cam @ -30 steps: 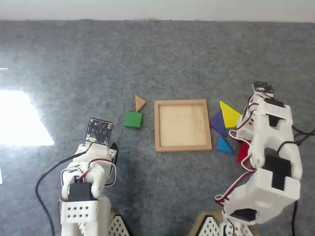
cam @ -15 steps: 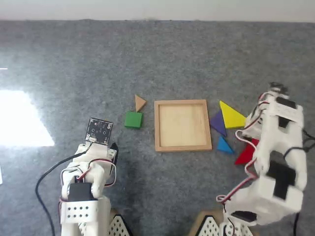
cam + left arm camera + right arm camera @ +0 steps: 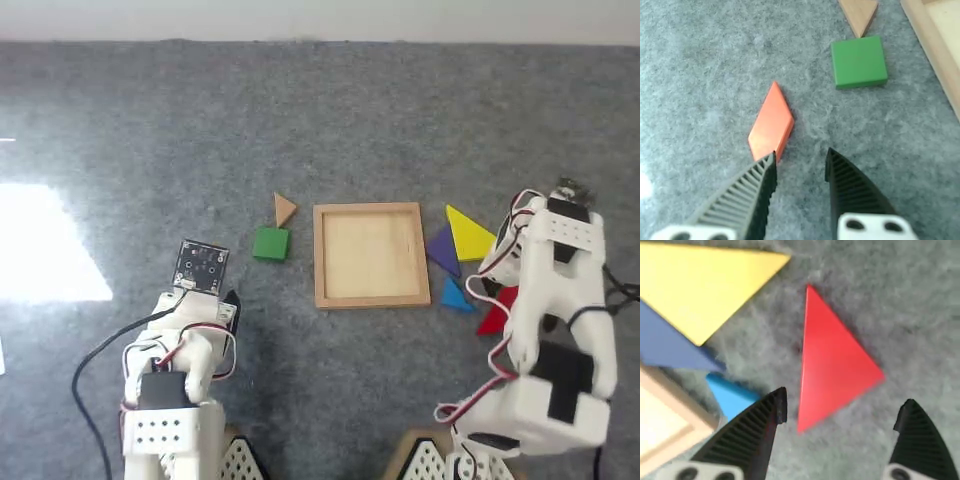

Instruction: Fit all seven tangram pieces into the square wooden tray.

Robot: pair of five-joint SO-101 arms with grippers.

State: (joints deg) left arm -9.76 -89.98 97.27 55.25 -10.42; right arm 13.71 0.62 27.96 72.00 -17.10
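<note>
High view: The square wooden tray [image 3: 321,256] lay at mid-table with nothing in it. A tan triangle [image 3: 284,208] and a green square [image 3: 271,243] lay just off its left rim, near each other. Off the right rim lay a yellow triangle [image 3: 467,233], a purple triangle [image 3: 443,250] touching it, and a small blue triangle [image 3: 456,294] nearer the arms. A red triangle [image 3: 497,311] was partly covered by the right arm [image 3: 552,300]. The left arm [image 3: 182,365] stood well short of the green square.

Left wrist view: The left gripper [image 3: 800,160] was parted a little and held nothing. One fingertip sat at the near corner of an orange parallelogram [image 3: 771,122]; contact could not be confirmed.

Right wrist view: The right gripper [image 3: 845,402] was spread wide and held nothing. The red triangle lay flat on the table between the line of its fingers.
</note>
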